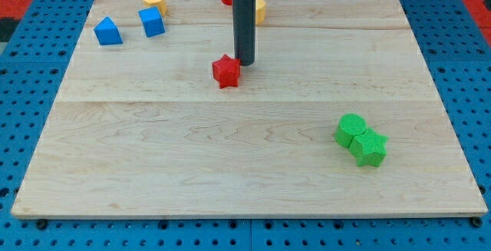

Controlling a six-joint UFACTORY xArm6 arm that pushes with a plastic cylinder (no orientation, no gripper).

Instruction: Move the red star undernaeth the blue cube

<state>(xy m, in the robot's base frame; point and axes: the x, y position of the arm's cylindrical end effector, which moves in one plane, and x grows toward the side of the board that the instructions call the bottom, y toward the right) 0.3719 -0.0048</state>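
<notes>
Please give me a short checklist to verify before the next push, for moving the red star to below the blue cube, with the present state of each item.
1. My tip is next to the red star: ok, it sits at the star's upper right edge.
2. My tip is on the side suited to push the star toward the view's left: ok.
3. Blue cube is visible at the view's upper left: ok.
4. Board below the cube is free: ok.
5. Nearby blue triangular block and yellow block are off the path: ok.
6. Tip truly touching the star: cannot tell.
</notes>
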